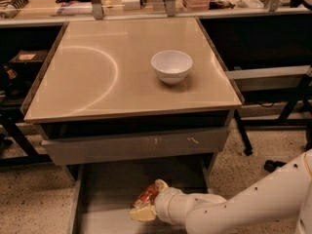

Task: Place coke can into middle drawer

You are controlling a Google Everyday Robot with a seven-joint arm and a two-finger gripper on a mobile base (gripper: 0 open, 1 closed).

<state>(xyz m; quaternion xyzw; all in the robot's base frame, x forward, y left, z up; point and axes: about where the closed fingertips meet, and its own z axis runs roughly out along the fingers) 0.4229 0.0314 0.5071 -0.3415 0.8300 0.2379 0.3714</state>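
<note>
The coke can (146,195) is red with white markings and lies tilted between the fingers of my gripper (145,202). The gripper is shut on the can and holds it over the floor of the open middle drawer (107,199), a wide grey metal drawer pulled out below the cabinet. My white arm (234,204) reaches in from the lower right. I cannot tell whether the can touches the drawer floor.
A white bowl (171,66) stands on the beige cabinet top (97,72). The shut top drawer (131,145) has pale scratches on its grey front. Cluttered shelves stand behind, and table legs (243,135) at the right on the speckled floor.
</note>
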